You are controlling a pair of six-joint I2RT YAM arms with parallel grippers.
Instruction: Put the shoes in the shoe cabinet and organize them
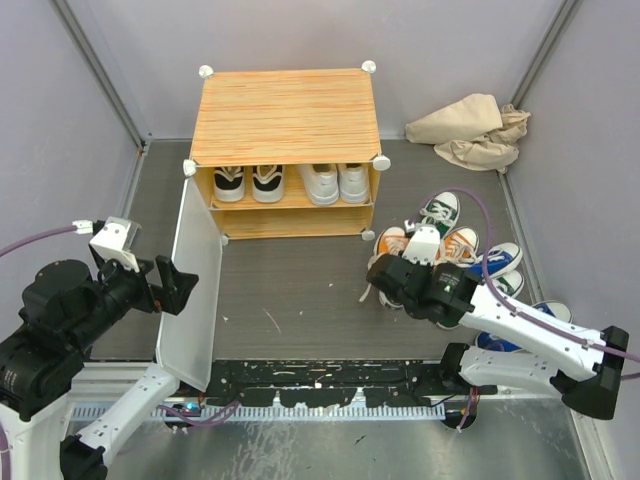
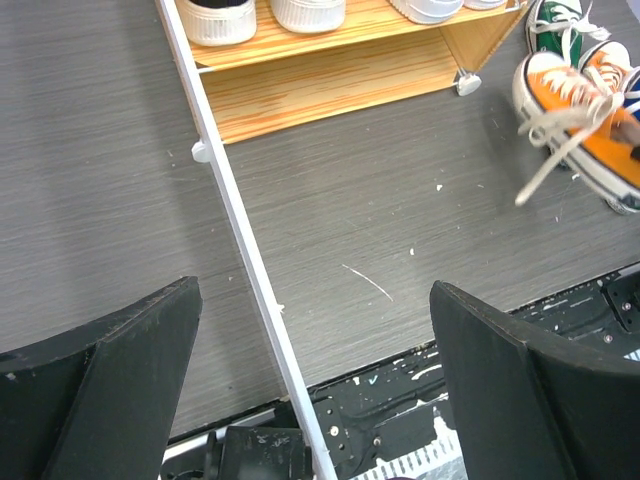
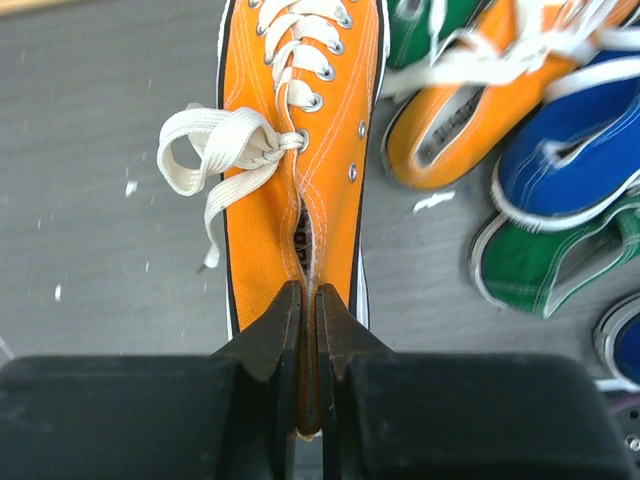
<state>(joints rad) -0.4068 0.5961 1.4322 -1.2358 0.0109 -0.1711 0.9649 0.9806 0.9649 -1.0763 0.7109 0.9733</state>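
The shoe cabinet point(image 1: 285, 115) stands at the back with its white door point(image 1: 190, 300) swung open toward me. A black-and-white pair point(image 1: 248, 183) and a white pair point(image 1: 337, 183) sit on the upper shelf. My right gripper point(image 3: 308, 310) is shut on the heel of an orange shoe point(image 3: 300, 150), right of the cabinet in the top view point(image 1: 392, 240). The other orange shoe point(image 3: 450, 110), green shoes point(image 3: 550, 270) and blue shoes point(image 3: 570, 150) lie beside it. My left gripper point(image 2: 315, 390) is open, with the door's top edge point(image 2: 250, 260) passing between its fingers, unclamped.
A beige cloth point(image 1: 470, 130) lies at the back right. Grey walls close in the left, right and back. A black rail point(image 1: 330, 385) runs along the near edge. The cabinet's lower shelf point(image 2: 330, 85) shows bare wood.
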